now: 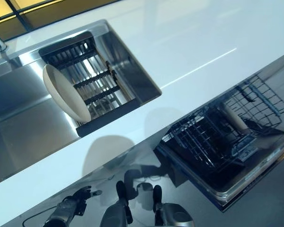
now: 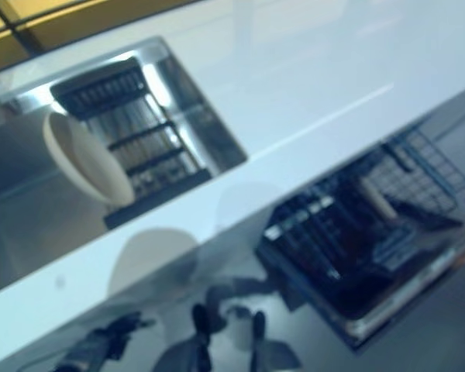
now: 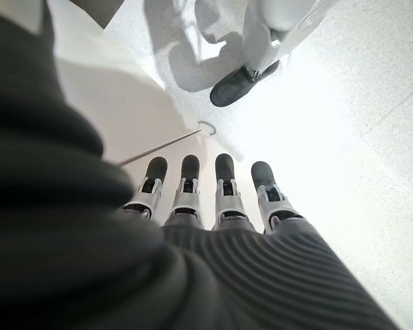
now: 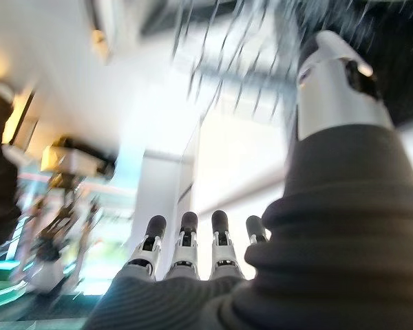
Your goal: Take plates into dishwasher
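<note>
Left eye view, plate [image 1: 65, 93] at sink [image 1: 19, 127] rack edge

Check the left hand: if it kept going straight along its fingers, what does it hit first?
Likely the pale floor: the left hand, fingers straight and empty, points down at it with nothing between, though depth is unclear.

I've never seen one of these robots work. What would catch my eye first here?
A cream plate stands on edge in a dark drying rack inside the steel sink. Past the white counter, the dishwasher's wire rack is pulled out with one plate in it. Both hands, left hand and right hand, hang open and empty.
</note>
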Available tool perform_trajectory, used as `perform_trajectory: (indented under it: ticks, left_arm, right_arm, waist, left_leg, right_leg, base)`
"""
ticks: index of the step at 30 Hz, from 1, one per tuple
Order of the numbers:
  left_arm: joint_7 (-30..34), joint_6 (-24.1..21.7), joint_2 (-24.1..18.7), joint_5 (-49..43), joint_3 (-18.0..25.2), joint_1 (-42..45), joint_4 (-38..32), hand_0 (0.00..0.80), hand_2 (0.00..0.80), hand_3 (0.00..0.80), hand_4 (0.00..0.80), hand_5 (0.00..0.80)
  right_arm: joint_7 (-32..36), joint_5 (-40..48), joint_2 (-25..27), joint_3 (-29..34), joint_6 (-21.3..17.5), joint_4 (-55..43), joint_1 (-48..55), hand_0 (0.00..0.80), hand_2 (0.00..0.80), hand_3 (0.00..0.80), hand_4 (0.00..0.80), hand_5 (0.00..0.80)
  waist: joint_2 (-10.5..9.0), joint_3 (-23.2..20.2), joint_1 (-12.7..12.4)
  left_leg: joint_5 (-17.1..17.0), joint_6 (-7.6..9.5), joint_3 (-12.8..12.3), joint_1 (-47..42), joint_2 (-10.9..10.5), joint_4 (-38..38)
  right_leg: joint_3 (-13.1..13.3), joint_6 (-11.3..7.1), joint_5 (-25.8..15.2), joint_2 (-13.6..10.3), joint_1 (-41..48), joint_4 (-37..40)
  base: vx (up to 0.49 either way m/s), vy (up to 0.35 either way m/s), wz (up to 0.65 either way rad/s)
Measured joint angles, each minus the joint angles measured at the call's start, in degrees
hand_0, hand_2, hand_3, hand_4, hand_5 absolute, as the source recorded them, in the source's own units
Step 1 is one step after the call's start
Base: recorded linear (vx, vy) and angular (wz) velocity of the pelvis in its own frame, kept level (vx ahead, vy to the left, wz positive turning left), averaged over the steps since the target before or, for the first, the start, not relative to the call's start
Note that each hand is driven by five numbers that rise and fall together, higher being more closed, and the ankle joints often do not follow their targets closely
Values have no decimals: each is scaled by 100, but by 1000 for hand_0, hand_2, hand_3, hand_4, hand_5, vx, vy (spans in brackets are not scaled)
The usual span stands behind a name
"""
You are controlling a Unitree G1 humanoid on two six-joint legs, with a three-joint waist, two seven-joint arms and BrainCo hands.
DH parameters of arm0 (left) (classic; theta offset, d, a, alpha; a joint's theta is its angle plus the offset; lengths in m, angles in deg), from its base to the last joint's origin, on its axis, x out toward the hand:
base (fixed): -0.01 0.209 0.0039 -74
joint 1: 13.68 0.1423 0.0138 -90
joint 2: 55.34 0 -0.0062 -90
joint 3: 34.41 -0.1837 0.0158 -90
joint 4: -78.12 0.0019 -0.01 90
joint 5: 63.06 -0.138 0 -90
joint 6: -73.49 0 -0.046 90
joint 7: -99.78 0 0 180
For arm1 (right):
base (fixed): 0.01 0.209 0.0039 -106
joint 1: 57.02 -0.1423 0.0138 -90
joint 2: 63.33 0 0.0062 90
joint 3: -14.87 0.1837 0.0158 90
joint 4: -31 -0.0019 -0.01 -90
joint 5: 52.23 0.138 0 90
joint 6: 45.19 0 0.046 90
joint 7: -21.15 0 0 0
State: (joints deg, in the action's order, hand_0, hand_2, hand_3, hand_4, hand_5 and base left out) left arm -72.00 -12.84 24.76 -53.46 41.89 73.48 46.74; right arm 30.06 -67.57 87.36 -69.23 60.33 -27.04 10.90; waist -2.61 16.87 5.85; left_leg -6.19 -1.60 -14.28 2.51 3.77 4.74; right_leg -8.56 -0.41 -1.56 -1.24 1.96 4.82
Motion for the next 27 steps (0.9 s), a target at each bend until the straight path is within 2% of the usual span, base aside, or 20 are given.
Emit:
perform_trajectory:
  ticks: [3, 5, 8, 10, 11, 12, 13, 14, 15, 16, 17, 18, 20, 22, 27]
  left_arm:
    - [-72, 28, 1, 14, 30, -3, 140, 0, 0, 0, 0, 0]
    - [-127, 61, -8, 25, 45, -6, 171, 0, 0, 0, 0, 0]
    - [-151, 67, -7, 32, 56, 8, 161, 0, 0, 0, 0, 0]
    - [-132, 74, 16, 33, 94, 20, 161, 0, 0, 0, 0, 0]
    - [-98, 79, 27, 35, 122, 15, 174, 0, 0, 0, 0, 0]
    - [-155, 81, 44, 36, 154, 37, 192, 0, 0, 0, 0, 0]
    - [-257, -6, 122, 10, 234, 21, 401, 0, 0, 0, 0, 0]
    - [-290, -67, 159, -11, 248, 37, 546, 0, 0, 0, 0, 0]
    - [-299, -60, 210, -25, 261, 16, 678, 0, 0, 0, 0, 0]
    - [-311, -51, 276, -42, 259, 3, 720, 0, 0, 0, 0, 0]
    - [-349, -2, 406, -43, 195, -47, 727, 0, 0, 0, 0, 0]
    - [-401, 63, 518, -40, 81, -104, 679, 0, 0, 0, 0, 0]
    - [-523, 185, 561, -24, -14, -373, 519, 0, 0, 0, 0, 0]
    - [-609, 224, 574, 8, -224, -437, 422, 0, 0, 0, 0, 0]
    - [-660, 348, 451, 73, -298, -56, 415, 0, 0, 0, 0, 0]
  right_arm:
    - [182, 154, 597, 6, 1, 124, -315, 0, 0, 0, 0, 0]
    - [208, 261, 893, -392, -88, 343, -992, 0, 0, 0, 0, 0]
    - [-14, 464, 948, -1586, -146, 515, -2459, 0, 0, 0, 0, 0]
    - [-311, 544, 896, -3128, -231, 463, -4109, 0, 0, 0, 0, 0]
    - [-406, 544, 901, -3674, -307, 349, -4655, 0, 0, 0, 0, 0]
    - [-499, 537, 876, -4022, -382, 195, -5036, 0, 0, 0, 0, 0]
    - [-538, 525, 838, -4175, -316, -220, -5196, 0, 0, 0, 0, 0]
    - [-596, 529, 838, -4262, -295, -752, -5257, 0, 0, 0, 0, 0]
    - [-681, 543, 826, -4367, -307, -1143, -5420, 0, 0, 0, 0, 0]
    - [-783, 542, 687, -4411, -304, -1334, -5596, 0, 0, 0, 0, 0]
    - [-901, 526, 492, -4448, -290, -1388, -5765, 0, 0, 0, 0, 0]
    - [-1026, 497, 309, -4512, -298, -1392, -5816, 0, 0, 0, 0, 0]
    - [-1138, 304, 55, -4564, -425, -1405, -5776, 0, 0, 0, 0, 0]
    - [-1305, -272, -266, -4741, -684, -1446, -5813, 0, 0, 0, 0, 0]
    - [-1512, -1192, -781, -5148, -1320, -1614, -5807, 0, 0, 0, 0, 0]
  waist:
    - [-77, -117, 21]
    - [-132, -175, -54]
    - [-144, -192, -206]
    - [-88, -233, -289]
    - [-73, -243, -337]
    - [-110, -249, -381]
    - [-249, -278, -364]
    - [-380, -364, -354]
    - [-412, -406, -307]
    - [-345, -447, -203]
    - [-157, -553, -163]
    - [-2, -642, -156]
    - [-128, -711, -217]
    - [-211, -766, -301]
    - [-244, -791, -696]
  left_leg:
    - [22, -32, -18, -97, 33, -46]
    - [55, -77, -40, -197, 67, -119]
    - [89, -126, -34, -197, 121, -243]
    - [120, -173, 18, -174, 173, -373]
    - [149, -211, 25, -120, 199, -482]
    - [241, -319, 27, -43, 214, -717]
    - [439, -339, 28, 85, 194, -1235]
    - [573, -444, 34, 135, 214, -1500]
    - [607, -497, 24, 79, 273, -1463]
    - [540, -467, 54, -65, 356, -1243]
    - [380, -374, 136, -229, 389, -850]
    - [412, -420, 191, -365, 377, -419]
    - [191, -302, 387, -327, 147, -101]
    - [124, -212, 582, -191, 2, -60]
    - [94, -158, 708, -160, -140, 10]
  right_leg:
    - [1, 2, -1, 22, 115, 1]
    - [14, 12, 10, 45, 236, 6]
    - [13, 63, 3, 80, 324, 6]
    - [-81, 154, -27, 89, 339, 5]
    - [-135, 175, -31, 64, 342, 5]
    - [-263, 229, -22, -5, 327, 6]
    - [-487, 187, -55, -197, 323, 0]
    - [-631, 108, -99, -350, 271, -1]
    - [-731, 37, -97, -435, 268, -5]
    - [-852, -26, -87, -440, 309, -5]
    - [-962, -105, -85, -382, 315, -3]
    - [-985, -176, -93, -314, 318, -2]
    - [-889, -350, -83, -457, 212, 2]
    - [-713, -436, -54, -528, 152, 9]
    - [-656, -512, -32, -619, 170, 27]
  base:
    - [70, -60, -3]
    - [22, -40, -3]
    - [-60, 15, -3]
    - [-110, 54, 14]
    - [-112, 25, 17]
    - [-96, 52, 20]
    - [-46, 145, 19]
    - [7, 183, 29]
    - [44, 162, 49]
    - [36, 102, 71]
    - [7, 78, 79]
    - [-42, 60, 87]
    - [-50, 97, 79]
    - [-27, 122, 58]
    - [27, 115, 19]
